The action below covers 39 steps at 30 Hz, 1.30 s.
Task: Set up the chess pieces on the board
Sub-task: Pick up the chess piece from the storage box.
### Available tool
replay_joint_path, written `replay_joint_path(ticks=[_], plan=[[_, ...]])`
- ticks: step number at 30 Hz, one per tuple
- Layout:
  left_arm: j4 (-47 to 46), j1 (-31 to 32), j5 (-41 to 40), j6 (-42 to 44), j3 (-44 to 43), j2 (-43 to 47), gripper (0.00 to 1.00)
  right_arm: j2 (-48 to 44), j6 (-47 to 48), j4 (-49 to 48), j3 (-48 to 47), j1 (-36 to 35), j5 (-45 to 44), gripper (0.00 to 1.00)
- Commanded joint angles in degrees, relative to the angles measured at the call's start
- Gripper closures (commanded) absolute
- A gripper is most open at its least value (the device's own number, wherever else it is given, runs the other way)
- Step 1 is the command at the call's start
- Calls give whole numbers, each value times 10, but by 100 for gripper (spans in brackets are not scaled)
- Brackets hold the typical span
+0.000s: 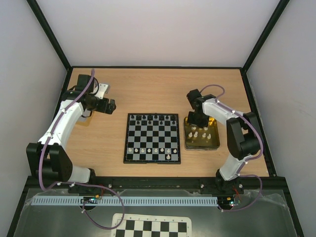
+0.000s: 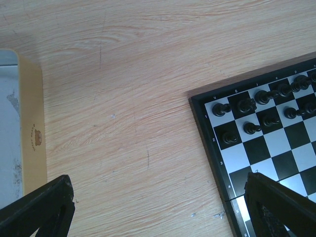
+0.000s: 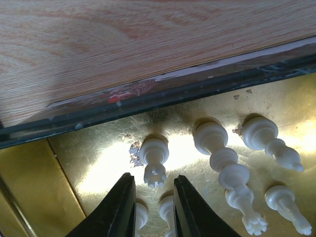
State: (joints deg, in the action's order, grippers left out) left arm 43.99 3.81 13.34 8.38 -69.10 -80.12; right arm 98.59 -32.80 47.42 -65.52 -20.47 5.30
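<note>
We see wood tabletop (image 1: 148, 89), white walls (image 1: 148, 29); left claw (image 2: 158, 180) wide apart left of board (image 1: 153, 134), right claw (image 3: 154, 178) narrowly apart.

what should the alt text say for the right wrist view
The right gripper, its black jaws narrowly apart, hangs over a shiny gold tray holding white chess pieces, with a rook-like piece just ahead of its tips. Wooden table fills the top beyond the tray's dark rim.
</note>
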Motion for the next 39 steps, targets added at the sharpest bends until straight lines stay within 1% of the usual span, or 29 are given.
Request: replay_joint_path(ticks=[1,12,14,17,19,26,34,39], plan=[[0,-4,-1,-1,0,11,6,13,9,-7,7,5,-13,79],[0,-4,2,-1,-2,5,6,32,16,-18,1,12,-12,80],[0,-4,1,-1,-2,4,6,35,18,-19,0,12,-14,85],[-1,-4,1,-1,-2,2,6,37,21,-21,-1,13,-11,94],[-1,-4,1,-1,-2,0,6,36,22,-20,-2,13,-11,97],[-2,-5,0,-1,0,1,6,26,25,-8,-10,13,-16,98],[0,-5,0,0,-1,4,6,9,30,26,-43,13,-26,98],[2,-5,4,1,-6,2,6,-30,25,50,-51,12,-14,98]])
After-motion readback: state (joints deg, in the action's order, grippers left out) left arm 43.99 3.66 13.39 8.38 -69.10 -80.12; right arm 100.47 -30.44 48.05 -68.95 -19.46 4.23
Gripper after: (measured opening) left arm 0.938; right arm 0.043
